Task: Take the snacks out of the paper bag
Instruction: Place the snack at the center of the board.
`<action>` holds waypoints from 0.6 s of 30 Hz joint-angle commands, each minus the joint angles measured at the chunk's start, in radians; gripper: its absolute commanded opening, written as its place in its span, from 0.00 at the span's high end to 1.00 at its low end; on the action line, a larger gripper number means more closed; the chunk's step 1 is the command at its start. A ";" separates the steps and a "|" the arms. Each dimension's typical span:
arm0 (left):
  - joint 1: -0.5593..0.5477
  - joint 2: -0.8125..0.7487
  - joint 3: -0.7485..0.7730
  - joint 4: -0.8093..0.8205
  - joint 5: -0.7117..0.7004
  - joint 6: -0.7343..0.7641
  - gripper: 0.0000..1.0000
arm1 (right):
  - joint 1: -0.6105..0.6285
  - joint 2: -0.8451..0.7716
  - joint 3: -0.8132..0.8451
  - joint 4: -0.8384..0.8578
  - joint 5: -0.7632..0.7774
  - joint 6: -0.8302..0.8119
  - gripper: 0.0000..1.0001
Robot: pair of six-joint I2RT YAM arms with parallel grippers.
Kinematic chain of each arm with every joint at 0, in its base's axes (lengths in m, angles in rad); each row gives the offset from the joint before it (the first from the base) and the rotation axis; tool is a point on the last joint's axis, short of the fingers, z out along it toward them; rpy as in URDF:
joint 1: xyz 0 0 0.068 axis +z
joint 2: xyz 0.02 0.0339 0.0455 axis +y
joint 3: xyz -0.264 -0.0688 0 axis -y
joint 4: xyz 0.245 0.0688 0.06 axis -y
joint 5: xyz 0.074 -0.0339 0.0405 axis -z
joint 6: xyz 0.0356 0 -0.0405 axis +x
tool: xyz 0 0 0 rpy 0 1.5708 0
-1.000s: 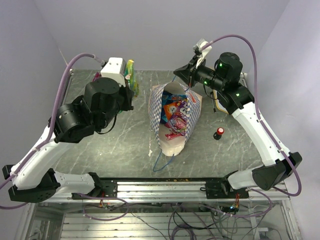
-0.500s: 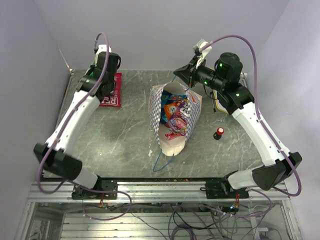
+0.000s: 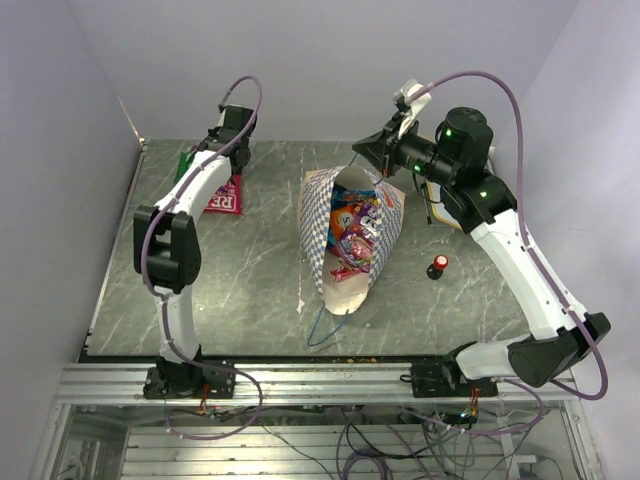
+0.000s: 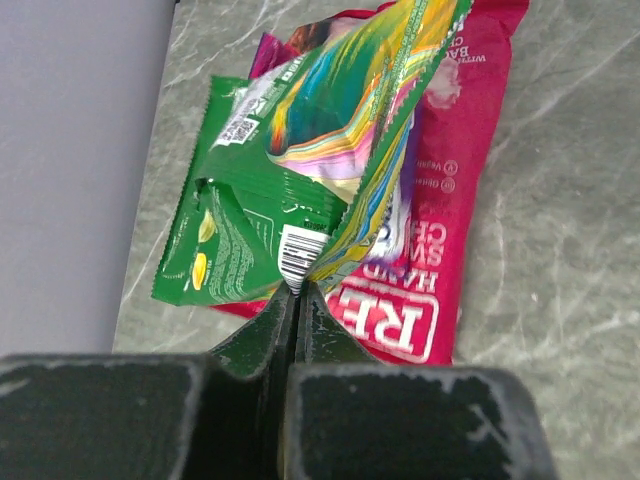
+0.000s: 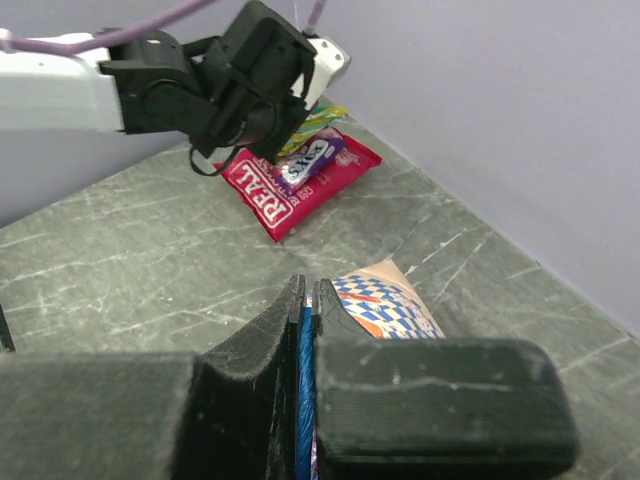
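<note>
The blue-and-white checkered paper bag (image 3: 322,245) lies on the table with its mouth toward the front, and colourful snacks (image 3: 352,235) show inside. My right gripper (image 3: 376,157) (image 5: 307,292) is shut on the bag's thin blue cord handle (image 5: 305,340), holding the mouth up. At the back left, my left gripper (image 3: 212,168) (image 4: 298,292) is shut on the lower corner of a rainbow-striped packet (image 4: 345,110). A green packet (image 4: 235,225) meets that same corner; whether it is pinched too I cannot tell. Both rest over the red "REAL" packet (image 4: 445,250) (image 3: 226,196).
A small red-and-black knob (image 3: 438,266) stands on the table right of the bag. The bag's other cord handle (image 3: 322,325) trails toward the near edge. The left wall (image 4: 70,150) runs close beside the pile of packets.
My left arm has swung from over the table's left middle to the back-left corner and lowered its packet onto the red one. The right gripper still holds the bag's mouth up.
</note>
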 commanded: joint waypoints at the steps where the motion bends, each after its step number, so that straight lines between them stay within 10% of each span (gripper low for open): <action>1: 0.047 0.106 0.091 0.105 -0.013 0.057 0.93 | -0.005 -0.074 0.024 0.013 0.044 -0.013 1.00; 8: 0.086 0.276 0.180 0.056 0.303 -0.059 0.93 | -0.005 -0.079 0.050 -0.022 0.071 -0.021 1.00; 18: 0.090 0.186 0.136 -0.019 0.340 -0.121 0.79 | -0.005 -0.047 0.016 0.057 0.034 0.046 1.00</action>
